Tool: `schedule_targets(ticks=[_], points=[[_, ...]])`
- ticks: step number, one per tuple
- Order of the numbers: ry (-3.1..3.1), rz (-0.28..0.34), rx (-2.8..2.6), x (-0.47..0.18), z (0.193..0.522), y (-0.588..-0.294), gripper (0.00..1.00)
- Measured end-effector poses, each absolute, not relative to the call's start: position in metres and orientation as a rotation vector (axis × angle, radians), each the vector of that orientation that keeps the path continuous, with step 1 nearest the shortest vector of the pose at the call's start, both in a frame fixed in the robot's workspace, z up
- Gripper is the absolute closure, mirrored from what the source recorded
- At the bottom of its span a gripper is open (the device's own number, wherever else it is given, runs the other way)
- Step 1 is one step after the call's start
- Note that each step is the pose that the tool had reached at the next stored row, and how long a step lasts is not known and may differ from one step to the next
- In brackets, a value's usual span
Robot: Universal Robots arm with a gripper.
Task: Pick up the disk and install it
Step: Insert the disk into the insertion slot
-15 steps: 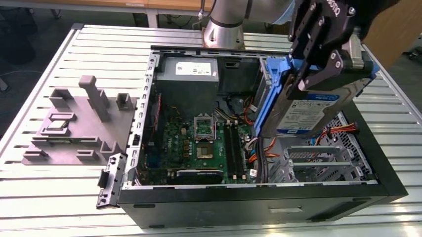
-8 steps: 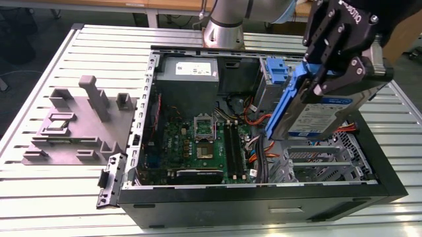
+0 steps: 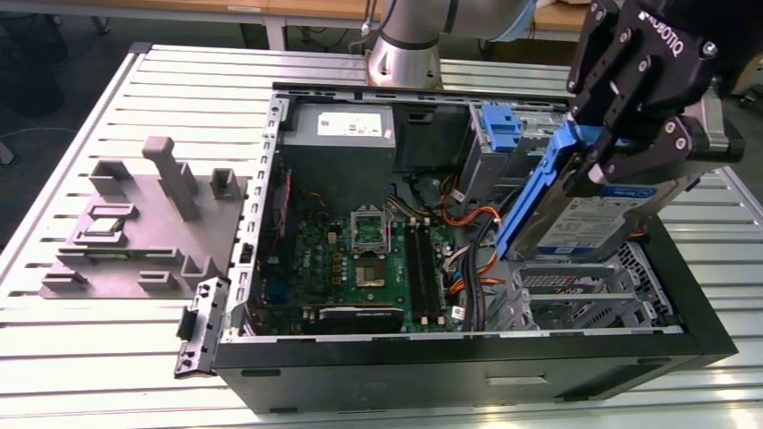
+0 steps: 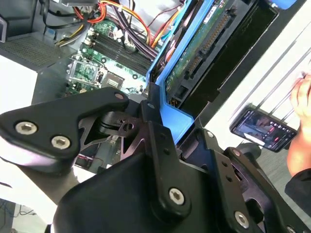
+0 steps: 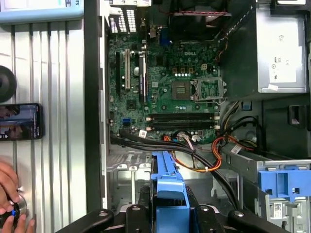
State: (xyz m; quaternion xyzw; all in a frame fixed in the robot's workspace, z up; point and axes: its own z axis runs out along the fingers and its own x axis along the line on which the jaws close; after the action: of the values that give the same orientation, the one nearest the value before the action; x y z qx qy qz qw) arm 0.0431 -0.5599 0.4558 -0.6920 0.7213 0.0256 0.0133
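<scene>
My gripper (image 3: 623,156) is shut on the disk (image 3: 592,225), a silver-grey drive with a white-and-blue label in a blue carrier bracket (image 3: 533,192). In the exterior view the disk hangs tilted, label outward, above the metal drive cage (image 3: 584,290) at the right end of the open computer case (image 3: 477,357). In the second wrist view the black fingers (image 4: 155,141) clamp the blue bracket (image 4: 172,114), and the disk's green circuit side (image 4: 201,46) faces the camera. The first wrist view looks down past the gripper (image 5: 167,213) and the bracket (image 5: 167,191) into the case.
Inside the case lie the motherboard (image 5: 170,82), orange and black cables (image 5: 214,155), a grey power supply (image 5: 282,48) and another blue caddy (image 5: 284,182). A grey fixture (image 3: 143,223) stands on the slatted table at the exterior view's left. A phone (image 5: 19,121) and a person's hand (image 5: 9,194) are beside the case.
</scene>
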Motion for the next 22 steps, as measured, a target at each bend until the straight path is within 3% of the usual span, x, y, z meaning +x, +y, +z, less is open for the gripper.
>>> schedule_targets(ticks=[22], points=[[2.230, 0.075, -2.180, 0.071, 0.444, -0.573, 0.63]])
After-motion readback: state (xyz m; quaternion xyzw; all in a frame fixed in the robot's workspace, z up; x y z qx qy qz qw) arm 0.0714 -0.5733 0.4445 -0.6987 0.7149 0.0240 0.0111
